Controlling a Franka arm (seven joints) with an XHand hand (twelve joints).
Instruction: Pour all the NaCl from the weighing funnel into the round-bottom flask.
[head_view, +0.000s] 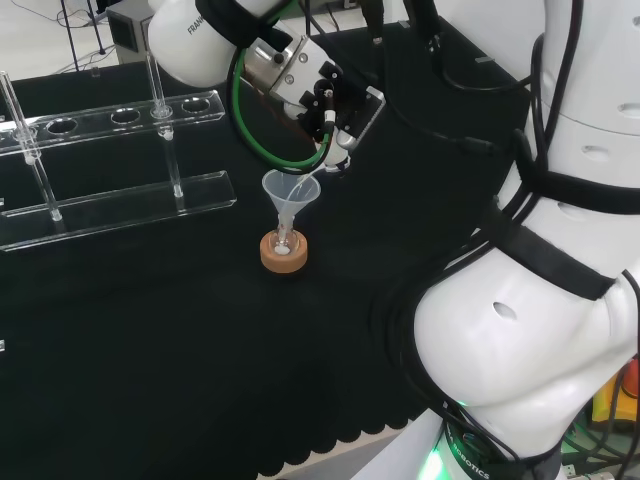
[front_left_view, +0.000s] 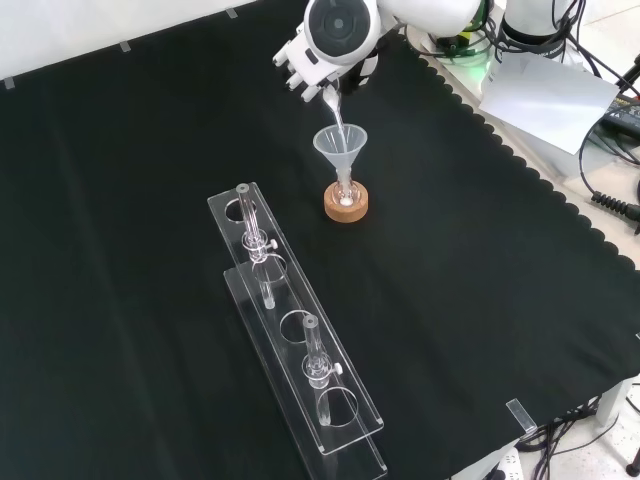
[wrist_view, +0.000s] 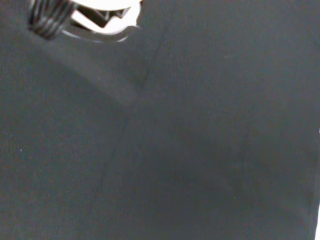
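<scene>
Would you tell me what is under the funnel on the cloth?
A small flask sits in a cork ring, the funnel in its neck, white powder at its bottom. The ring hides the flask's underside.

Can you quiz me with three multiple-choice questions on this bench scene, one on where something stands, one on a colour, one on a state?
1. Where does the clear plastic cone funnel stand?
A. In the neck of the small clear glass flask on its ring
B. In the clear acrylic tube rack
C. Flat on the black cloth

2. What colour is the round cork ring stand under the flask?
A. Red
B. Tan
C. Blue

3. How is the slim clear weighing funnel in the black and white robot hand?
A. Lying on the cloth
B. Upright in the rack
C. Tilted, tip down over the cone funnel's mouth

Answers: 1 A, its stem goes down into the flask in both views. 2 B, the ring is tan in both views. 3 C, the front view shows it slanting from the hand to the cone.
</scene>
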